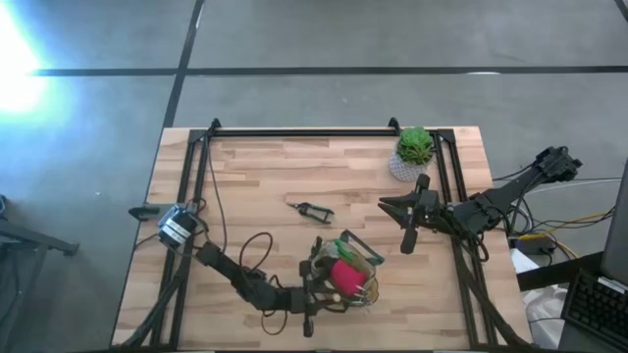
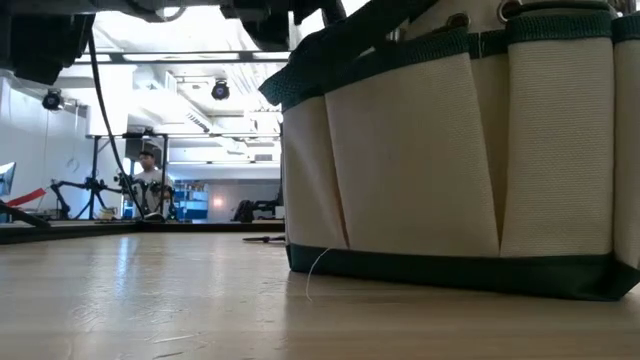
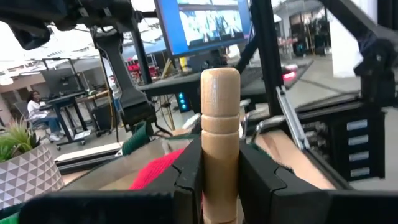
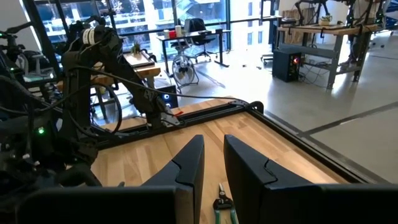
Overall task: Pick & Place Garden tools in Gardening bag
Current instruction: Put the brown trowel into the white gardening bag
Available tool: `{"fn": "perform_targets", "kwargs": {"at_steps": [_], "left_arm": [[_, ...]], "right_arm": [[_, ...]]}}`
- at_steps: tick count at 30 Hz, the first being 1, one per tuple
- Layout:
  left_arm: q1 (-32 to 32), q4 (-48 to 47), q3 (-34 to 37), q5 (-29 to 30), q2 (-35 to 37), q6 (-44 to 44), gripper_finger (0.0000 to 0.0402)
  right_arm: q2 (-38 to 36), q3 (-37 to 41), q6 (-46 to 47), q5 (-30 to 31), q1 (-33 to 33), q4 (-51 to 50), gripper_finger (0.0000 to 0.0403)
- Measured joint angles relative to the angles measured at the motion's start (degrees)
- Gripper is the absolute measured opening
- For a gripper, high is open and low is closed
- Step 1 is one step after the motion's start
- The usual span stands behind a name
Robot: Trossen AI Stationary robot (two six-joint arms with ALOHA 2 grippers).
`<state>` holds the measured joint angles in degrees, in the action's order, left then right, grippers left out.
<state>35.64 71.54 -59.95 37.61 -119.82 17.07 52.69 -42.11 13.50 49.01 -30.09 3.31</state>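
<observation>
My left pincer (image 3: 219,168) is raised over the desk's (image 1: 294,176) near part, at the bag's mouth, clamped on an upright wooden tool handle (image 3: 220,112). Bag's mouth shows sth red (image 1: 345,275) inside. Pruners (image 1: 312,209) lie mid-desk, apart from the bag, w/ handles toward the right arm. My right pincer (image 1: 408,218) hovers right of the pruners, near the plant (image 1: 414,149) at the far right corner; fingers (image 4: 186,168) close together with a narrow gap, nothing between them.
</observation>
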Motion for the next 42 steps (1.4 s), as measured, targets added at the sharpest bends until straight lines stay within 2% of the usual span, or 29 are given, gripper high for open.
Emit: {"fn": "perform_targets", "kwargs": {"at_steps": [14,22,36,42], "left_arm": [[-0.6,-4.2,-0.2,-0.4,0.0,-0.6,0.0069],[-0.7,-4.6,-0.2,-0.7,0.1,-2.3,0.0129],[-0.7,-4.8,-0.9,-1.1,0.1,-5.1,0.0137],[-0.7,-8.4,-0.9,-2.1,1.4,-5.8,0.0159]], "right_arm": [[0.0,0.0,0.0,0.0,0.0,0.0,0.0056],[0.0,0.0,0.0,0.0,0.0,0.0,0.0056],[0.0,0.0,0.0,0.0,0.0,0.0,0.0056],[0.0,0.0,0.0,0.0,0.0,0.0,0.0056]]}}
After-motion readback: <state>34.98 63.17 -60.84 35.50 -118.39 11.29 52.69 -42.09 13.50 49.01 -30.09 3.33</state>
